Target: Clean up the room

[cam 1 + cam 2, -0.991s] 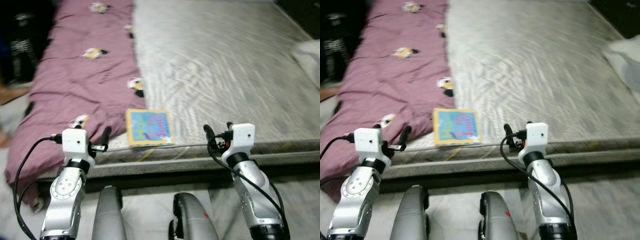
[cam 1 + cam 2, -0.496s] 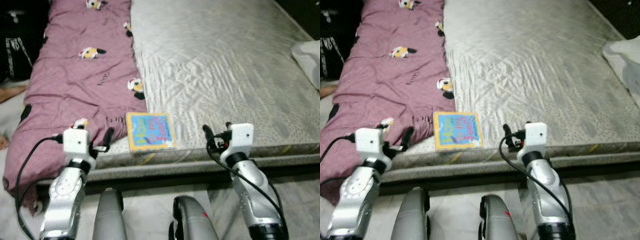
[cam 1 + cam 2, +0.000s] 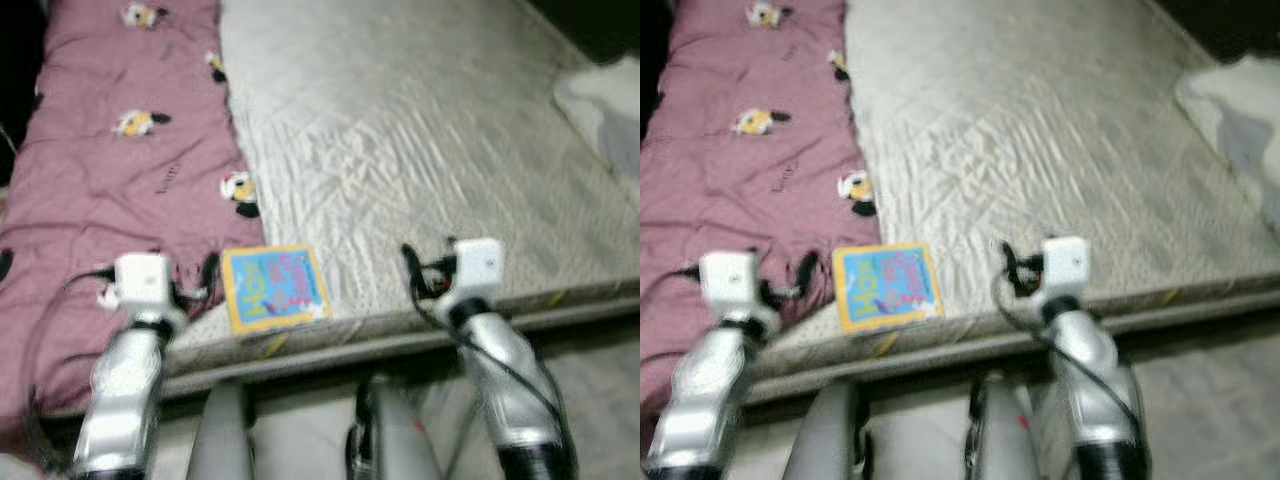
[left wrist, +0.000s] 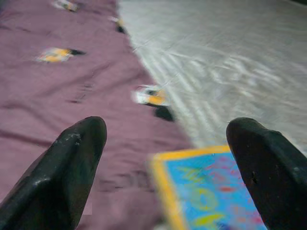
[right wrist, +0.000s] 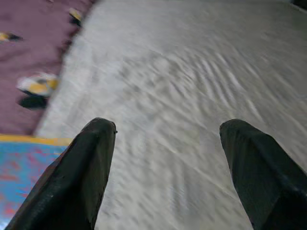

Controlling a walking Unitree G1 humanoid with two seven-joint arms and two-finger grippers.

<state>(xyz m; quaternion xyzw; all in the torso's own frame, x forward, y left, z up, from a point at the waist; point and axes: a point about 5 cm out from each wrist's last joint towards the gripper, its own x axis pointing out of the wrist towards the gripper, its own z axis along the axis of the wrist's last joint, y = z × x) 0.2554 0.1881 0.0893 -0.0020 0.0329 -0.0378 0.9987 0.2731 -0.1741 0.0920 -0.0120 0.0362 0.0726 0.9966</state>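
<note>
Thin yellow-bordered blue picture book point(image 3: 274, 290): flat at bed point(image 3: 420, 130) front edge, light, stiff, slippery. Grip overhanging edge. Left end effector point(image 4: 163, 158), right end effector point(image 5: 163, 153): apart, empty.

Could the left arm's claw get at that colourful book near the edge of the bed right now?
Probably yes. The book lies flat near the mattress edge, uncovered, just beside the open left gripper, with nothing between them.

Yellow-bordered blue book point(image 3: 273, 291), mauve cartoon-print blanket point(image 3: 110, 150), pale grey quilted mattress point(image 3: 420, 130).
</note>
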